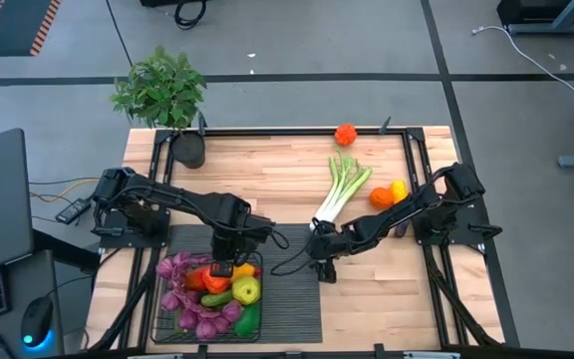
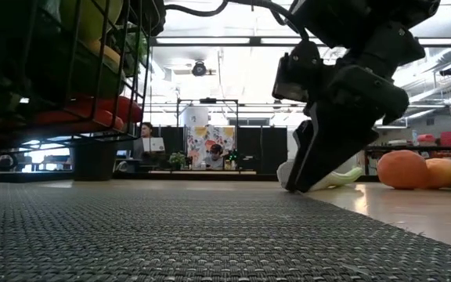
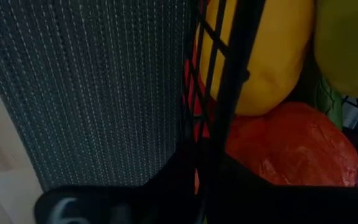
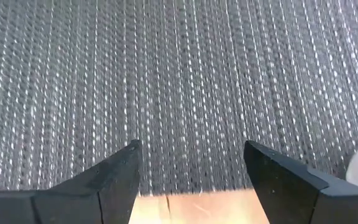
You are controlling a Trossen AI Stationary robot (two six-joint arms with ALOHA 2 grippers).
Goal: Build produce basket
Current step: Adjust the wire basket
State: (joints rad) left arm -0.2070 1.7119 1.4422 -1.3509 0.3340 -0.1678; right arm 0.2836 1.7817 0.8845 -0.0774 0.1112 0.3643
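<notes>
The black wire basket (image 1: 159,317) is held above the dark ribbed mat (image 1: 292,299) at the table's near left. It holds purple onions (image 1: 182,295), a red pepper (image 1: 199,278), a yellow fruit (image 1: 246,290) and a green piece (image 1: 248,319). My left gripper (image 1: 225,263) is shut on the basket's far rim. In the low view the basket's bottom (image 2: 69,137) shows from below, raised over the mat. My right gripper (image 1: 323,265) is open and empty, pointing down at the mat's right edge (image 4: 191,168). A leek (image 1: 343,189), an orange (image 1: 345,134), an orange pepper (image 1: 381,197) and a lemon (image 1: 399,188) lie on the table. My left gripper holds the basket's far wall by its wire rim (image 3: 221,93), near the middle, coming from above. The wire wall runs in between the two fingers, one on the mat side and one on the produce side. My own fingers hide the place of contact.
A potted plant (image 1: 162,95) stands at the table's far left corner. A dark frame runs along the table's edges (image 1: 407,160). Bare wood lies right of the mat (image 1: 377,299). People sit in the room far behind the table (image 2: 149,145).
</notes>
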